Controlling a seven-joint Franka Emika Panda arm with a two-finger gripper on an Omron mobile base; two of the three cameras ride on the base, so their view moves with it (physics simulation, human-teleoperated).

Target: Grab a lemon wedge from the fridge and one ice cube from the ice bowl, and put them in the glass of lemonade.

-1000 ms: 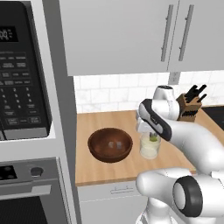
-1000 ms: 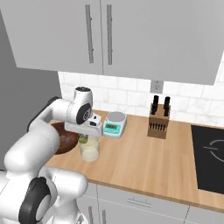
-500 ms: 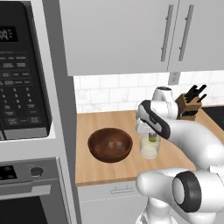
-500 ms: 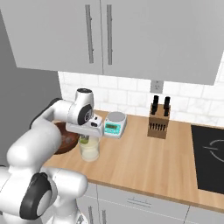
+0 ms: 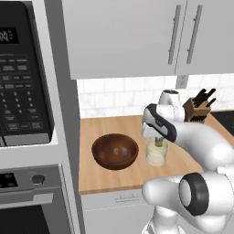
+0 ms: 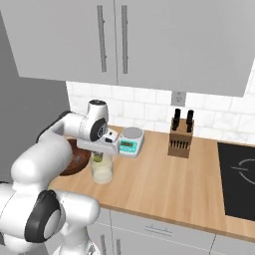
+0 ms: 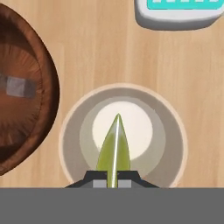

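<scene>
Lemon wedge [image 7: 114, 151] pinched in hand [image 7: 113, 178] over glass of lemonade [image 7: 124, 136]; ice bowl [image 7: 22, 94], scale [image 7: 177, 15] beside

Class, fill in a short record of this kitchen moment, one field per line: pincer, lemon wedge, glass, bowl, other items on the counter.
pincer: shut on the lemon wedge, right above the glass
lemon wedge: held, pointing down into the glass
glass of lemonade: upright on the counter, beside the bowl
ice bowl: ice cube inside
other items: kitchen scale, knife block
</scene>
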